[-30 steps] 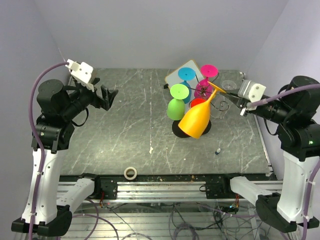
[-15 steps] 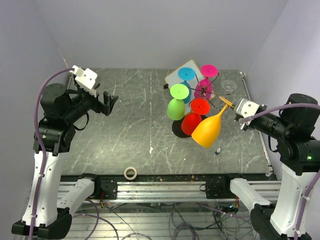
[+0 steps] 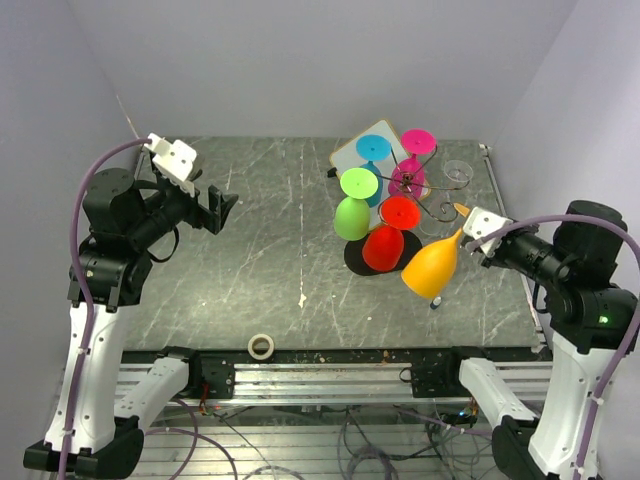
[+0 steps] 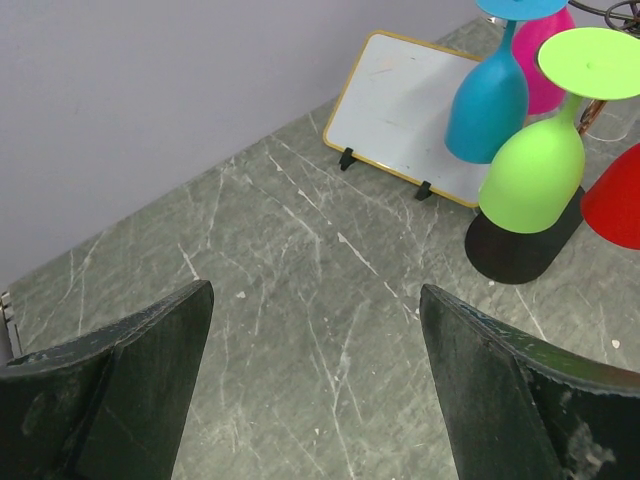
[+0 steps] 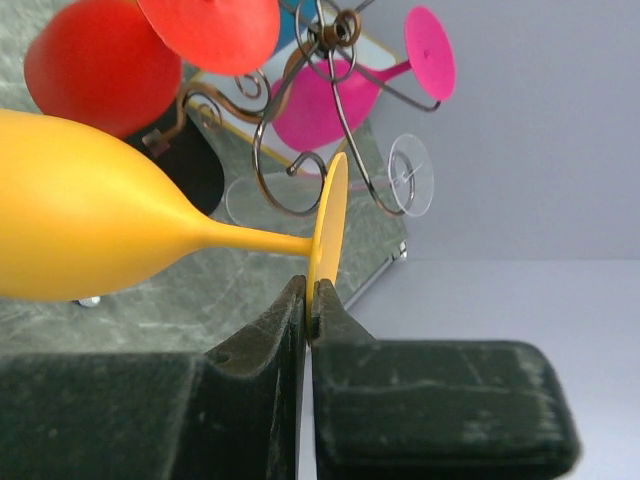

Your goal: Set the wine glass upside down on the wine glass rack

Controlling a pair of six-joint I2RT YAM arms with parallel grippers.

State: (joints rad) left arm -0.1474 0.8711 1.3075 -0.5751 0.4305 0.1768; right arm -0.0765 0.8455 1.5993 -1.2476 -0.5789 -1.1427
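Observation:
My right gripper (image 3: 469, 222) (image 5: 310, 290) is shut on the rim of the foot of an orange wine glass (image 3: 432, 268) (image 5: 90, 235). The glass hangs tilted, bowl down and toward the near side, just right of the wine glass rack (image 3: 432, 207) (image 5: 330, 40). The rack is dark wire with scroll arms on a black oval base (image 3: 354, 258) (image 4: 520, 248). Green (image 3: 351, 215), red (image 3: 385, 245), blue (image 3: 373, 150) and magenta (image 3: 415, 142) glasses hang upside down on it. My left gripper (image 3: 222, 200) (image 4: 315, 295) is open and empty over the table's left side.
A white board with a wooden rim (image 3: 350, 152) (image 4: 400, 110) stands behind the rack. A clear glass (image 3: 457, 172) (image 5: 410, 175) is at the back right. A tape roll (image 3: 261, 346) lies near the front edge, and a small blue object (image 3: 436, 301) lies under the orange glass.
My right gripper has carried the orange glass right and toward the near side, away from the rack's middle, uncovering the red glass. The left arm has hardly moved.

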